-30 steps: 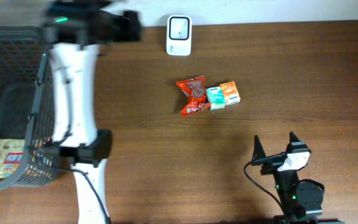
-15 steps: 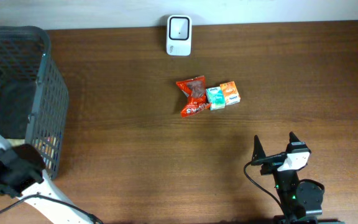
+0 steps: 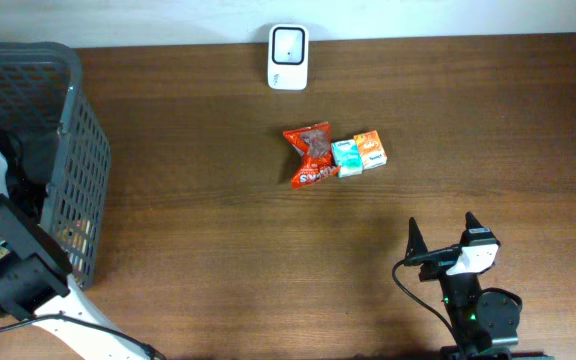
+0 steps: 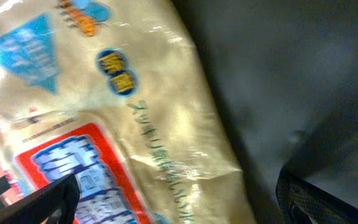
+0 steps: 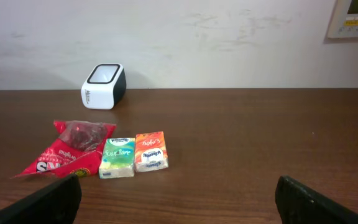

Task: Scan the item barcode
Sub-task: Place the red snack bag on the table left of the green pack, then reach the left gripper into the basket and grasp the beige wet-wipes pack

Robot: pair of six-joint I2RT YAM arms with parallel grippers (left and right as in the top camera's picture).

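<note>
Brown desk [image 3: 218, 260] with a big grey mesh basket [image 3: 86, 170] at its left edge; the left arm [image 3: 13, 265] reaches down into it, left gripper [image 4: 182, 205] spread wide right above a cream snack bag [image 4: 135, 124], not gripping it; right gripper [image 3: 444, 235] near the front edge, jaws wide too, nothing in them; red bag [image 3: 310, 155] mid-desk; white scanner [image 3: 288, 57] at the back edge; teal box [image 3: 347, 158] and orange box [image 3: 370, 149] in a row touching the red bag's right side.

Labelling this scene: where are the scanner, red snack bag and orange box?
scanner [image 3: 288, 57], overhead view, top face
red snack bag [image 3: 310, 155], overhead view, middle
orange box [image 3: 370, 150], overhead view, top face
</note>
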